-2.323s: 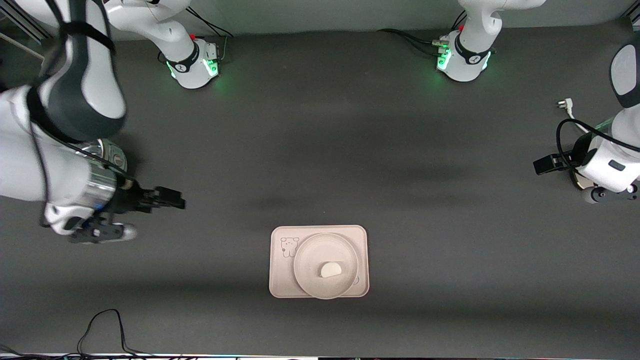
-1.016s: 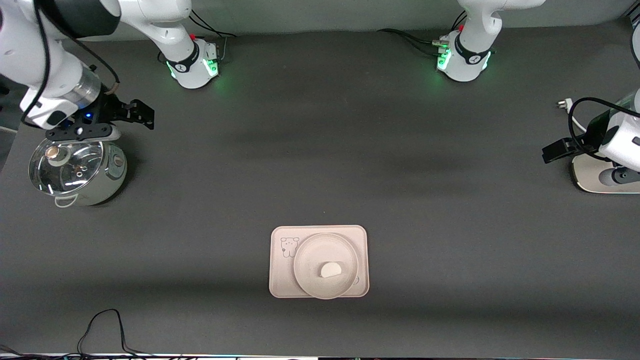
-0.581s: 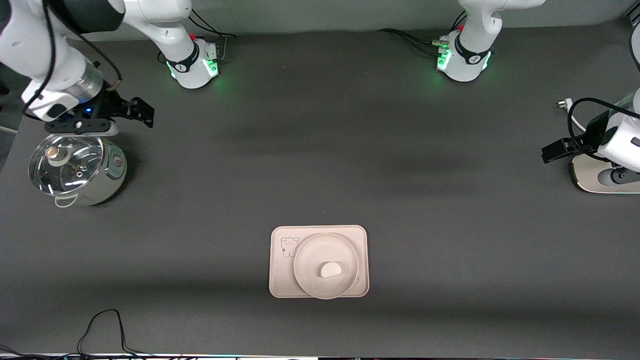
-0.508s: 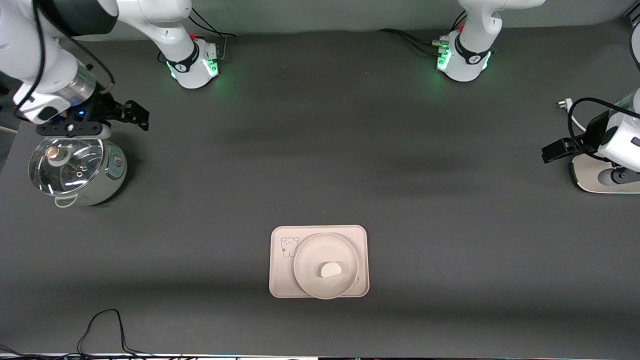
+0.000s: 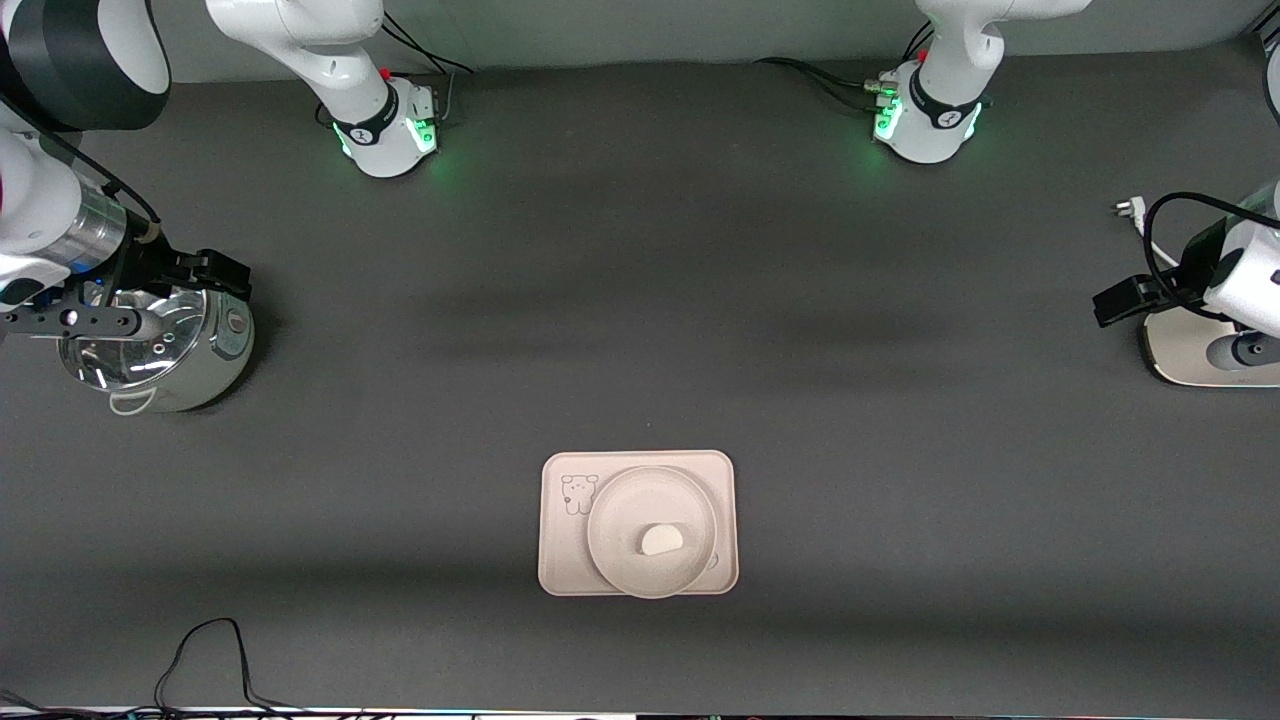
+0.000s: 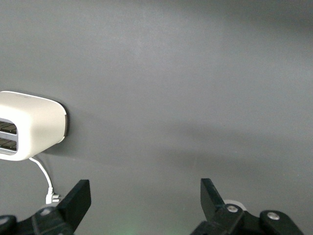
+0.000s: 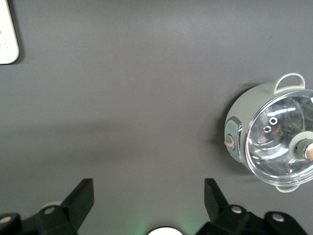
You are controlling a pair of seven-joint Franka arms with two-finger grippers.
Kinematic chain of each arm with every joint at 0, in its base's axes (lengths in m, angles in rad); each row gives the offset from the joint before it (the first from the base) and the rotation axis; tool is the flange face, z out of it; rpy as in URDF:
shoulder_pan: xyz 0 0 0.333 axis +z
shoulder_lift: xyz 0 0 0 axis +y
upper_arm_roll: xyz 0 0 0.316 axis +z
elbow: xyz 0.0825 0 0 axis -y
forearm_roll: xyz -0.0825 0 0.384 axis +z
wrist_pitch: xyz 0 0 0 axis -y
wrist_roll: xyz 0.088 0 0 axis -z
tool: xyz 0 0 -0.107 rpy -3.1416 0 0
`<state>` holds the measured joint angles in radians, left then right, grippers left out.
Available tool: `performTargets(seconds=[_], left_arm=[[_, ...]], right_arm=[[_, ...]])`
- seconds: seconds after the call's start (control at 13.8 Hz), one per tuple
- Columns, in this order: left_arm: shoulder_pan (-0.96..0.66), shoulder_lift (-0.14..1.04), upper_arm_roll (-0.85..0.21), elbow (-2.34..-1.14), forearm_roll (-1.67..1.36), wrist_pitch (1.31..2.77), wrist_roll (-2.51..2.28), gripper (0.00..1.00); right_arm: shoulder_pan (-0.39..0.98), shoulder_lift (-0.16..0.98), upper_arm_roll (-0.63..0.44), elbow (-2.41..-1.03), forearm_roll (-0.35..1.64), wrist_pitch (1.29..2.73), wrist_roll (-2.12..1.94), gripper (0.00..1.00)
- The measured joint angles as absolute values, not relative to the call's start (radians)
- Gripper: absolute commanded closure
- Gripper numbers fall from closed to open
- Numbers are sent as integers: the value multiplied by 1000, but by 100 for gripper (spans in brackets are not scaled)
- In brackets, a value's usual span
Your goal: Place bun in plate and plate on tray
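Note:
The small white bun (image 5: 661, 540) lies in the round cream plate (image 5: 622, 508). That plate sits on the rectangular cream tray (image 5: 560, 562) with the cartoon animal, near the front camera at mid-table. Neither gripper is near them. My right gripper (image 5: 225, 272) (image 7: 149, 196) hangs open and empty over the pot at the right arm's end. A corner of the tray (image 7: 7, 34) shows in the right wrist view. My left gripper (image 5: 1125, 300) (image 6: 145, 195) hangs open and empty beside the toaster at the left arm's end.
A pale green pot with a glass lid (image 5: 190, 360) (image 7: 274, 137) stands at the right arm's end. A white toaster (image 5: 1185, 352) (image 6: 29, 125) with its plug (image 5: 1128, 208) stands at the left arm's end. A black cable (image 5: 210, 645) loops by the front edge.
My right arm swung up off the pot, then drifted back toward the table's end until its gripper hangs over the lid. The left gripper shifted slightly. Bun, plate and tray stayed put.

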<state>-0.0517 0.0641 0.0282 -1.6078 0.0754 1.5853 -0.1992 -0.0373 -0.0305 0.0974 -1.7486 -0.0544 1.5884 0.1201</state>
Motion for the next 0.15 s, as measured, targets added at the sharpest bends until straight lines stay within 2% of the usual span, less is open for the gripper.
performTargets(seconds=[0.15], left_arm=[[-52, 64, 28, -1608, 76, 1585, -199, 0]], right_arm=[[-37, -30, 86, -1745, -54, 1623, 120, 0]])
